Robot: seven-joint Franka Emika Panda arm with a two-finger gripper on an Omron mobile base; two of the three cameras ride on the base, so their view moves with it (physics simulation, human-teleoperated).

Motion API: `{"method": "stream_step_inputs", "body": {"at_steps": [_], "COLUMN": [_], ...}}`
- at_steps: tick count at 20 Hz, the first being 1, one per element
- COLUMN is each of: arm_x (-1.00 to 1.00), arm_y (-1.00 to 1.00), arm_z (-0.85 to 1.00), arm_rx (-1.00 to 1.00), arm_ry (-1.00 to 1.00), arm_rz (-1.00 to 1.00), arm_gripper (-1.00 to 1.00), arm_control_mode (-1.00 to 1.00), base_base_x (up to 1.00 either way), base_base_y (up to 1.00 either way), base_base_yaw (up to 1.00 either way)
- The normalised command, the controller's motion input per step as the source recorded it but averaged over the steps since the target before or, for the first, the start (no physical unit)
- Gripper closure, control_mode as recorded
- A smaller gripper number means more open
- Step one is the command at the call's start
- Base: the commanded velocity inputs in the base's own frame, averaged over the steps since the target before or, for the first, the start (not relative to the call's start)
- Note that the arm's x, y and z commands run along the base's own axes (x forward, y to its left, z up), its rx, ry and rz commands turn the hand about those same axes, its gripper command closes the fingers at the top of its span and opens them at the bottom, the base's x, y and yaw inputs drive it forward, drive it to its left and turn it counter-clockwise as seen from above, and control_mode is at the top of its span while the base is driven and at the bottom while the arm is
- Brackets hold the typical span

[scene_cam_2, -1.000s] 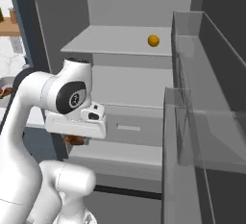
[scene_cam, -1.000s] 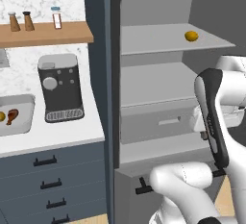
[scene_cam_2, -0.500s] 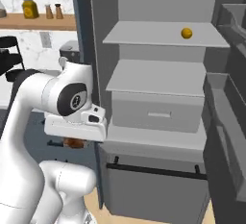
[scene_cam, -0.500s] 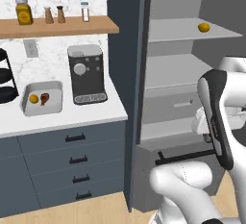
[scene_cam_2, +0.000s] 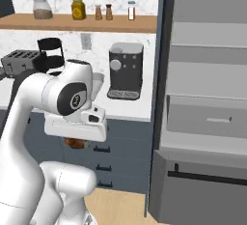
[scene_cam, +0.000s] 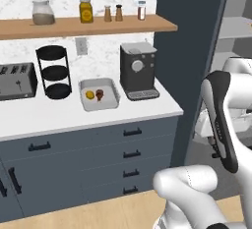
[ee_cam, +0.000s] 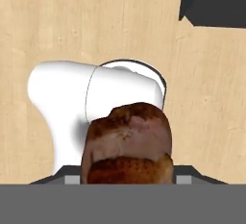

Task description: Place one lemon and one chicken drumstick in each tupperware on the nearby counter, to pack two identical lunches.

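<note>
**Drumstick in the pincer, one tray on the counter already filled**

The gripper is closed around a chicken drumstick, whose brown bulbous end sits at six o'clock in the hand view, above pale wooden floor. In the right base view that same drumstick peeks out beneath the white hand, in front of the dark drawers.

On the white counter, a grey tupperware holds a lemon and a second drumstick side by side. A coffee machine stands at three o'clock of the tray, a black tiered rack at nine o'clock, and a toaster beyond the rack.
</note>
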Motion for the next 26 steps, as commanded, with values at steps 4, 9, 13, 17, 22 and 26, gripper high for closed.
{"method": "stream_step_inputs", "body": {"at_steps": [4, 9, 13, 17, 22, 26], "arm_x": [0.00, 0.00, 0.00, 0.00, 0.00, 0.00], "arm_y": [0.00, 0.00, 0.00, 0.00, 0.00, 0.00], "arm_z": [0.00, 0.00, 0.00, 0.00, 0.00, 0.00], "arm_rx": [0.00, 0.00, 0.00, 0.00, 0.00, 0.00], "arm_ry": [0.00, 0.00, 0.00, 0.00, 0.00, 0.00], "arm_rz": [0.00, 0.00, 0.00, 0.00, 0.00, 0.00], "arm_gripper": [1.00, 1.00, 1.00, 1.00, 1.00, 1.00], "arm_control_mode": [1.00, 1.00, 1.00, 1.00, 1.00, 1.00], "base_base_x": [0.09, 0.45, 0.46, 0.28, 0.20, 0.30], "base_base_y": [1.00, 1.00, 1.00, 1.00, 1.00, 0.92], "base_base_yaw": [0.00, -0.01, 0.00, -0.01, -0.01, 0.00]}}
